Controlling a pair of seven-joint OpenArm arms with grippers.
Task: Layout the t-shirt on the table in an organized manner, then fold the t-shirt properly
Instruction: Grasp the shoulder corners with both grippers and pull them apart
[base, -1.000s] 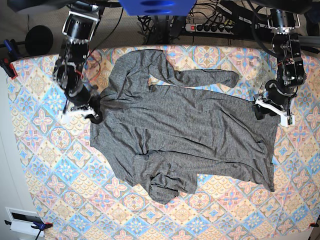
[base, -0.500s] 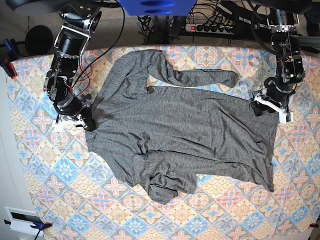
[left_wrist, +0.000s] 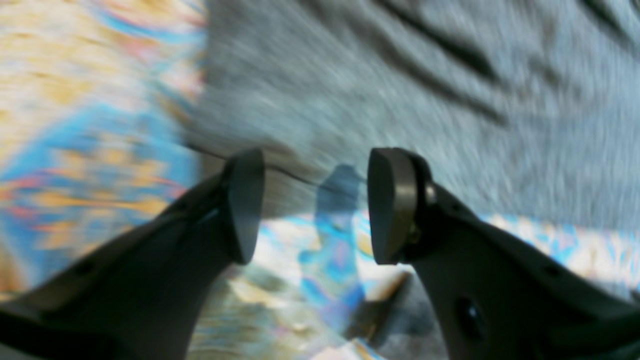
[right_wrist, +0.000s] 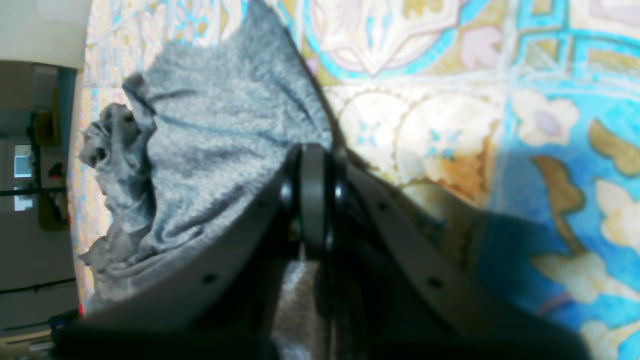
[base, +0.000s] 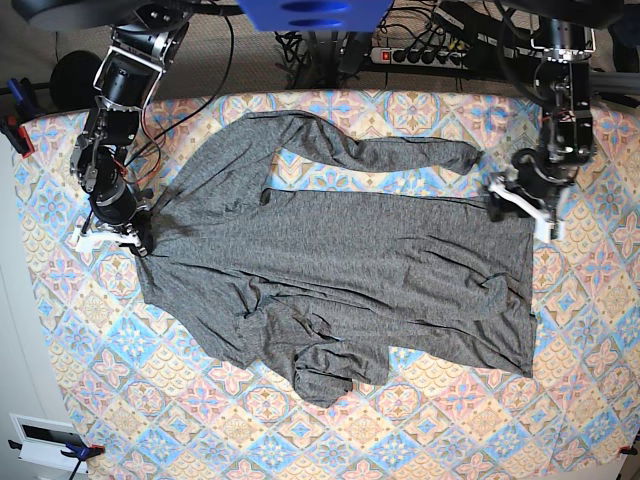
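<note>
The dark-grey t-shirt (base: 340, 260) lies spread across the patterned table (base: 500, 420), one long sleeve stretched along the back and the other bunched near the front. My right gripper (base: 135, 243) is at the shirt's left edge. In the right wrist view this gripper (right_wrist: 312, 200) is shut on the t-shirt (right_wrist: 215, 150), which fans out from the jaws over the table (right_wrist: 500, 100). At the shirt's right corner my left gripper (base: 512, 200) stands open. The blurred left wrist view shows the left gripper (left_wrist: 317, 207) over the edge of the t-shirt (left_wrist: 400, 75), with nothing clamped.
A power strip (base: 420, 55) and cables run behind the table's back edge. A black round object (base: 78, 80) sits off the back-left corner and a white box (base: 45, 440) off the front left. Patterned cloth shows around the shirt.
My right gripper has shut on the shirt's left edge and drawn it leftward, pulling the body and upper sleeve straighter. My left gripper has moved slightly left, still open.
</note>
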